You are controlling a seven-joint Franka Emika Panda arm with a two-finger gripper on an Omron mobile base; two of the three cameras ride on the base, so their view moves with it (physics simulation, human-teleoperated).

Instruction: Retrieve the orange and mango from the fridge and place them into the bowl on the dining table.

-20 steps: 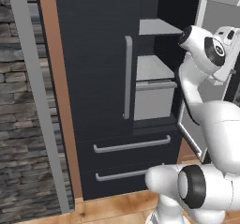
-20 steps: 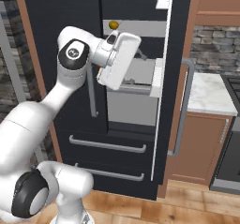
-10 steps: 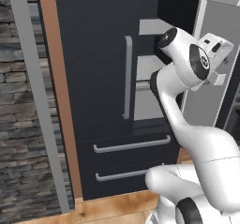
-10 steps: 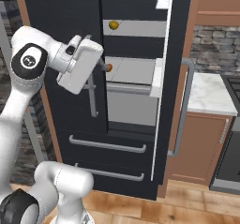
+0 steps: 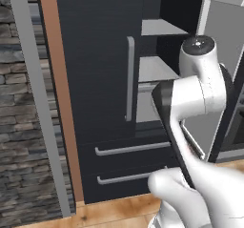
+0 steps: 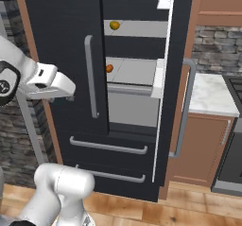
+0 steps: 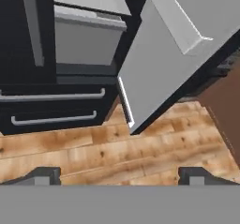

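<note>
A: Right base view first; the fridge (image 6: 61, 55) fills the middle of the frame, its right door (image 6: 172, 78) swung open and its left door shut behind a long grey bar handle (image 6: 90, 76).

B: And the fruit?

A: The mango (image 6: 114, 25) lies on the upper grey shelf (image 6: 142, 29), upper centre of the frame; the orange (image 6: 109, 68) sits on the shelf below, at the edge of the closed left door; the two are well apart, one shelf between them.

B: Where is the gripper?

A: In the hand view the gripper (image 7: 119, 175) shows at the bottom edge, its two dark fingertips (image 7: 43, 175) set far apart with nothing between them; the jaws stand wide and hold nothing; beyond them is the wooden floor (image 7: 108, 148), with the two lower drawers (image 7: 51, 108) at the left and the open door's grey inner face at the upper right.

B: The arm itself?

A: In the right base view the white hand (image 6: 49, 85) sits at the left edge, in front of the closed door; in the left base view the arm (image 5: 195, 98) rises through the right half, covering part of the open compartment.
</note>
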